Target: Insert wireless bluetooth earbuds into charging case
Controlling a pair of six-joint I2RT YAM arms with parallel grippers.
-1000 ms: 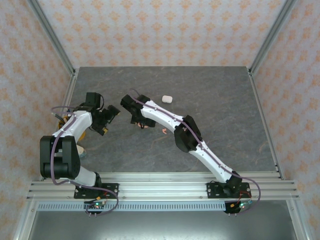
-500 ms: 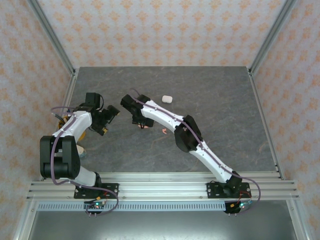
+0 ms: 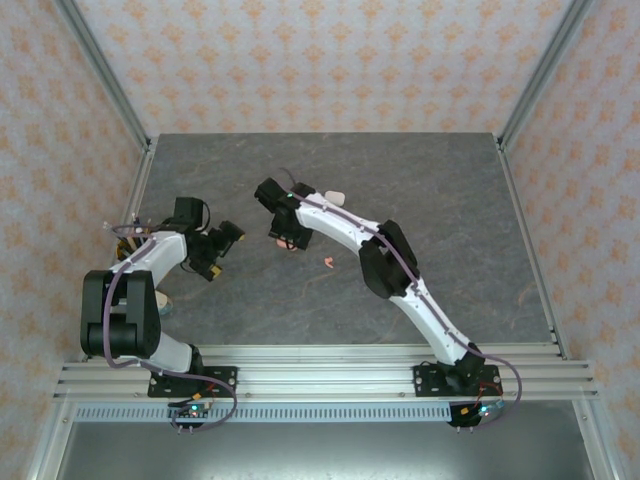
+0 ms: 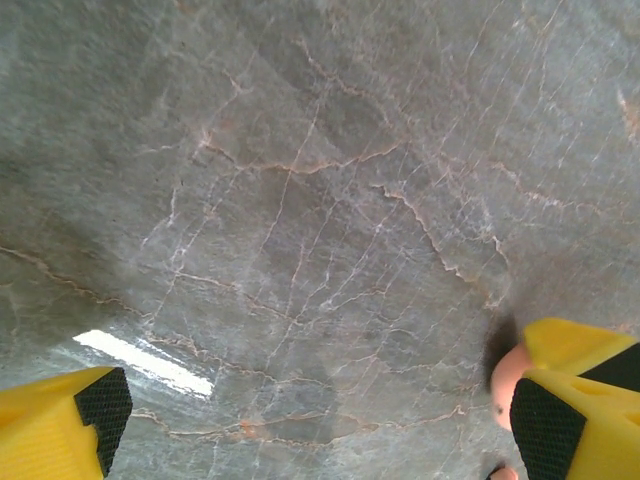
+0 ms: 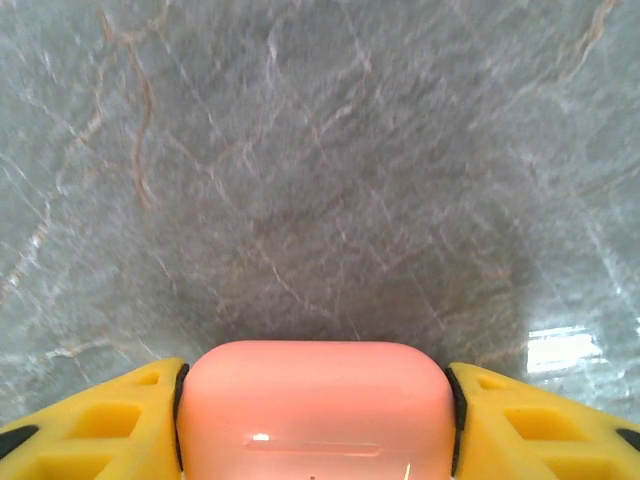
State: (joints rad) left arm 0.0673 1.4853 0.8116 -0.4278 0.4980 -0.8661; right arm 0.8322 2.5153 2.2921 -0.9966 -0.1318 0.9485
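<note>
The right end effector (image 5: 315,400) is clamped on a coral-pink case (image 5: 315,395), one yellow finger pressed to each short end. From above it hangs over the middle of the worktop (image 3: 450,200), a little toward the far edge. The left end effector (image 4: 310,410) sits low over the left side of the worktop with its fingers wide apart and nothing between them.

One coral-pink earbud (image 3: 326,263) lies loose on the stone near the centre, just on the near side of the right arm's forearm (image 3: 345,232). A white case (image 3: 335,196) rests toward the far edge, right beside that arm.

To my eye, the main worry is the grip. The pink case is smooth and rounded and held only at its ends, so it could twist or squirt out if it is tilted or pressed down. It also looks closed, so no earbud can go in until someone opens the lid. The loose earbud is tiny and close under the forearm, and a low sweep of that arm could flick it away.

A pale pink blob (image 4: 503,388) shows against the inner side of the left arm's right finger, half hidden by it. I cannot tell whether it is an earbud. The white case is partly covered by the right arm, the pink case's lower part is cut off, and I cannot pick out any white earbuds.
</note>
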